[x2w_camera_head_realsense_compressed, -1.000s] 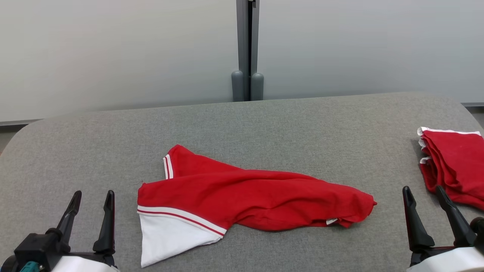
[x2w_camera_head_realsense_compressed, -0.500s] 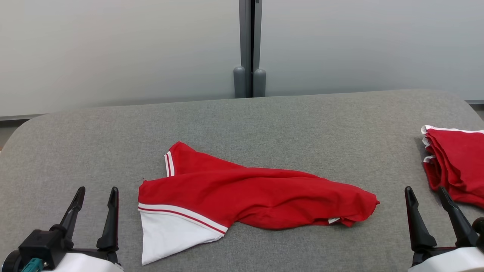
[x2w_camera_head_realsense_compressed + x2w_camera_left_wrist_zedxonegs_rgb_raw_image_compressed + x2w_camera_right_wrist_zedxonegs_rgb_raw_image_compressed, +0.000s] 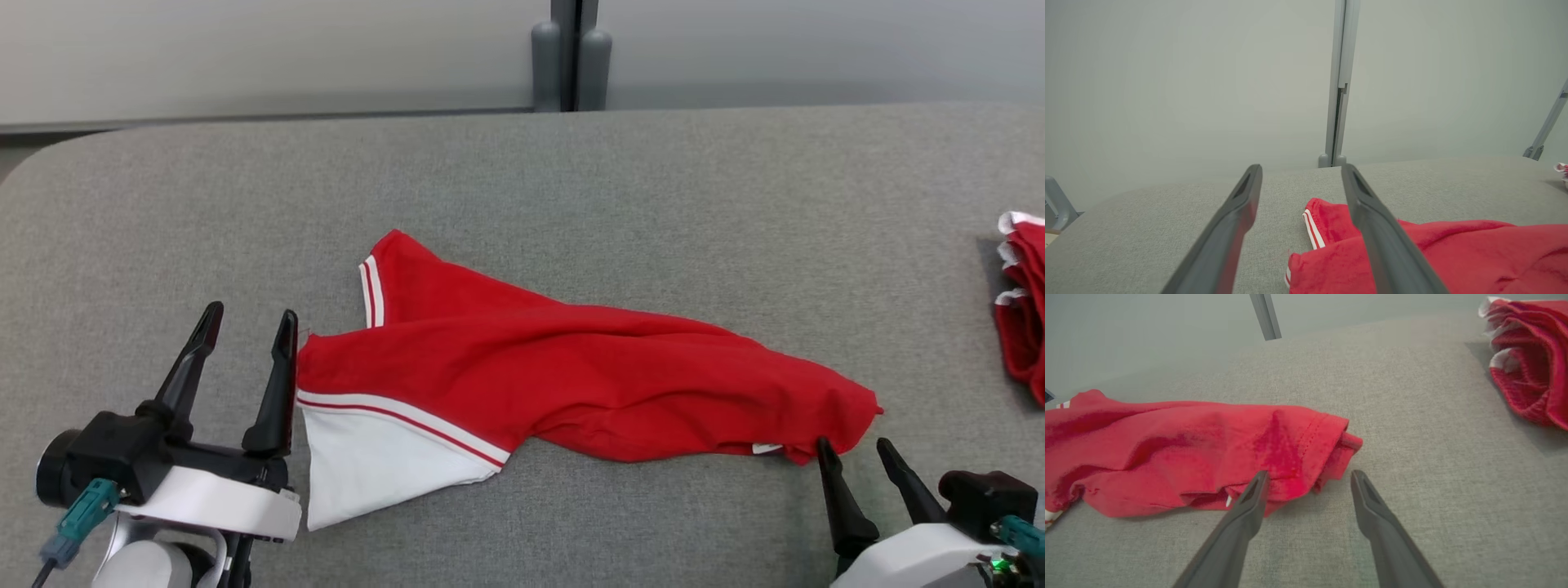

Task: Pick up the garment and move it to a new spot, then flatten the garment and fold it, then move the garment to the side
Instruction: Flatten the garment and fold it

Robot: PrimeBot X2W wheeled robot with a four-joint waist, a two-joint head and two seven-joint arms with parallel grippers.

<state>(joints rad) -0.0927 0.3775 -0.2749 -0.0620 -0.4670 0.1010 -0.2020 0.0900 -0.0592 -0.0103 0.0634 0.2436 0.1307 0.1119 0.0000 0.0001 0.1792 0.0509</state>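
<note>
Grey cloth covers the table (image 3: pixel 571 180), with a pale wall (image 3: pixel 245 49) behind it at the top of the frame. The garment (image 3: pixel 588 376), red with a white panel and striped trim, lies crumpled across the middle of the head view. The left gripper (image 3: pixel 251 310) waits at the lower left, jaws open, just beside the striped hem. The right gripper (image 3: pixel 853 442) is at the lower right, jaws also open, right at the bunched red end. Another red pile (image 3: pixel 1020 327) sits at the right edge, well apart. I judge the garment light, soft and limp; it will sag and fold on itself, so pinching a hem at each end seems the best hold.
</note>
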